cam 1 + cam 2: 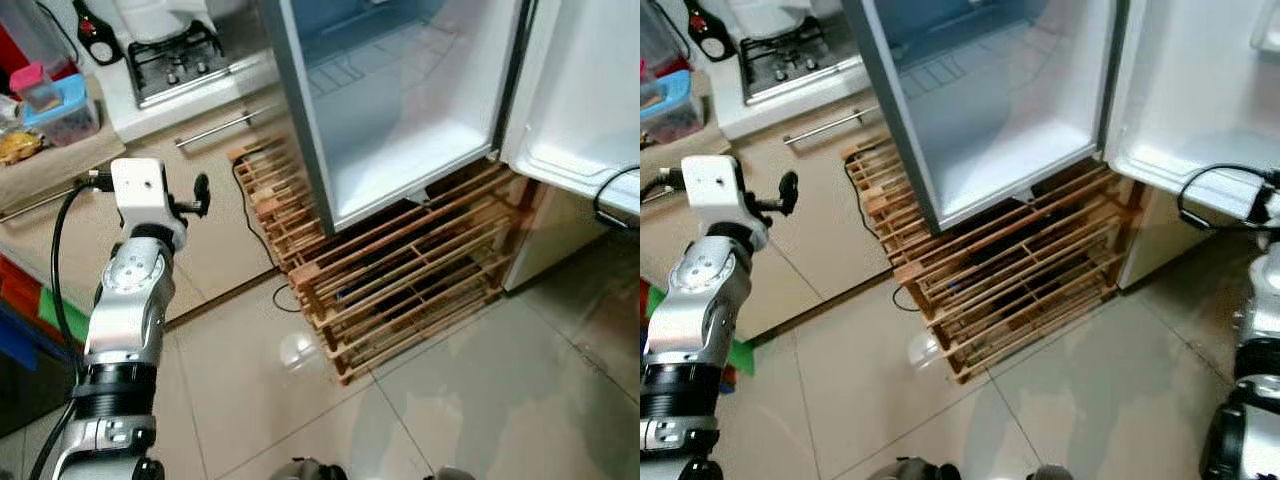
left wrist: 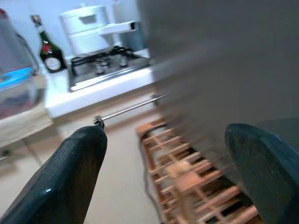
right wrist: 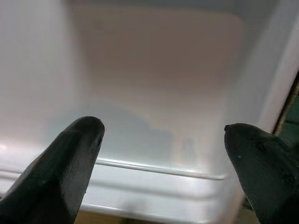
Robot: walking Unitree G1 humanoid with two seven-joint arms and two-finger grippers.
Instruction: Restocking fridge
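- Standing on pale floor tiles (image 1: 470, 400), with the silver left arm (image 1: 125, 330) raised at the near left and the right arm (image 1: 1260, 330) at the near right edge.
- Left gripper (image 2: 163, 177): fingers (image 2: 65, 182) spread wide apart, holding nothing, touching nothing, aimed toward the cabinet front and the wooden rack.
- Right gripper (image 3: 163, 172): fingers (image 3: 60, 172) likewise wide apart and empty, pointed at the white inner lining of the fridge door, close to it but not in contact.
- Just beyond the grippers: slatted wooden rack (image 1: 400, 280) on the floor, carrying the fridge; black cable (image 1: 262, 250) trailing down beside it.
- Above the rack: fridge (image 1: 400, 110) with its compartment open and bare inside; white fridge door (image 1: 590, 90) swung out to the right.
- Left of the fridge: beige cabinet (image 1: 215, 200) with a long metal handle (image 1: 215, 128).
- Farther back on the counter: gas hob (image 1: 180, 60), a white pot (image 2: 91, 28) behind it, a dark bottle (image 2: 49, 49) beside it, and blue-lidded plastic containers (image 1: 60, 105) at the far left.
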